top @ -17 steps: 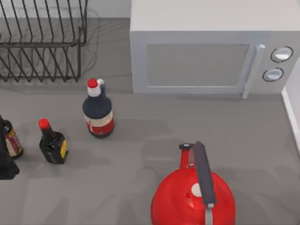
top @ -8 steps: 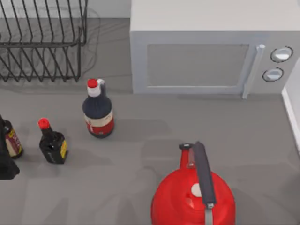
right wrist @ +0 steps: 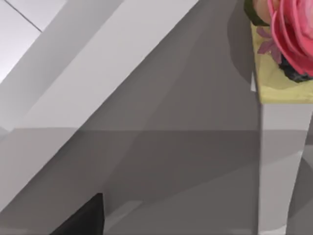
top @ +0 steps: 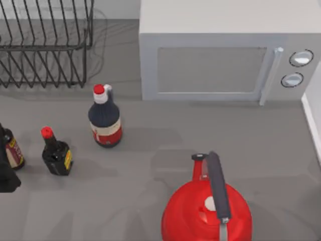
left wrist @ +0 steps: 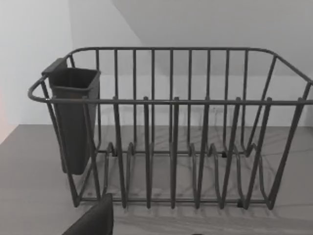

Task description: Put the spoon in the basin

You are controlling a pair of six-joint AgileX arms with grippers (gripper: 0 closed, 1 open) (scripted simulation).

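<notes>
Judging by the task alone, a spoon should be light, stiff and slippery, best pinched mid-handle. The worktop (top: 150,145) carries a dish rack (top: 45,45) at its back left corner, a microwave (top: 220,60) behind, sauce bottles (top: 105,118) and a red kettle at the front edge.

What you've got on the worktop (top: 150,150): wire dish rack (top: 45,47) back left, grey microwave (top: 210,65) back right, three upright dark bottles (top: 105,120) on the left, red kettle (top: 205,211) with a dark handle at the front. White edge (top: 313,115) far right, can't tell what it is.
</notes>
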